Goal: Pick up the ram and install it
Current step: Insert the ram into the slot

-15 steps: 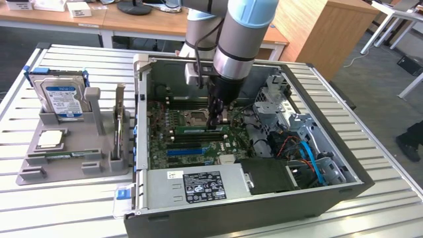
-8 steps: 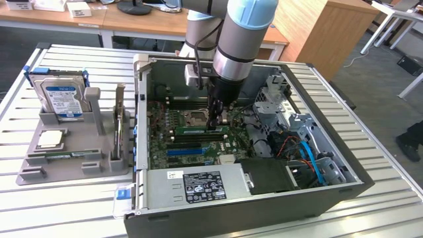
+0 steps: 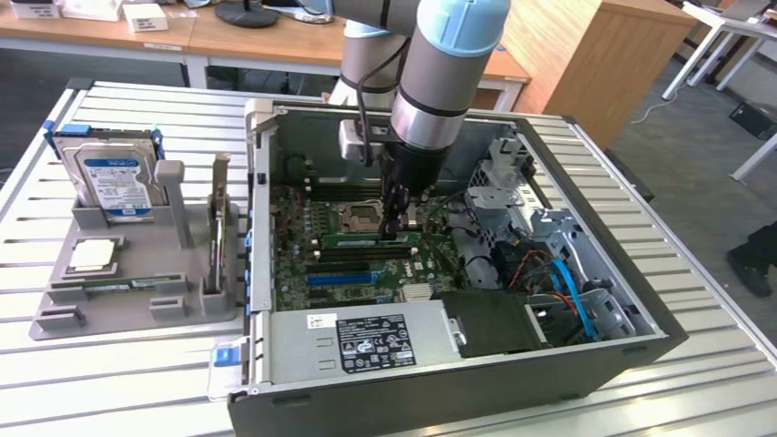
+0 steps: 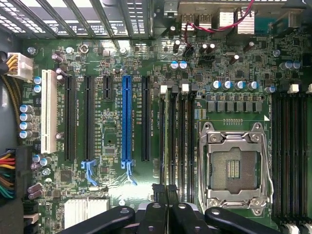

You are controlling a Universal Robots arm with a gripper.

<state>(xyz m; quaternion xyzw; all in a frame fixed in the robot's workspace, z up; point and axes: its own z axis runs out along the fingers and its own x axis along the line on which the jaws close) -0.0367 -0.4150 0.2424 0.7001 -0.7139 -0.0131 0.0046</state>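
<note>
Watch for a crooked seat: your gripper point(image 3: 396, 228) meets the ram point(image 3: 355, 242) toward the exterior view's right end, so force there could rock the stick and leave 1 latch unclosed. The fingers are pressed together (whether they pinch the board's top edge, I cannot tell). The ram stands on edge at the memory slots point(image 4: 176, 136) beside the CPU socket point(image 3: 360, 217), directly under the fingertips.

Silver arm point(image 3: 428, 100), light-blue joint cap point(image 3: 468, 20) — black gripper point(image 3: 396, 229), black cable point(image 3: 360, 102).
</note>
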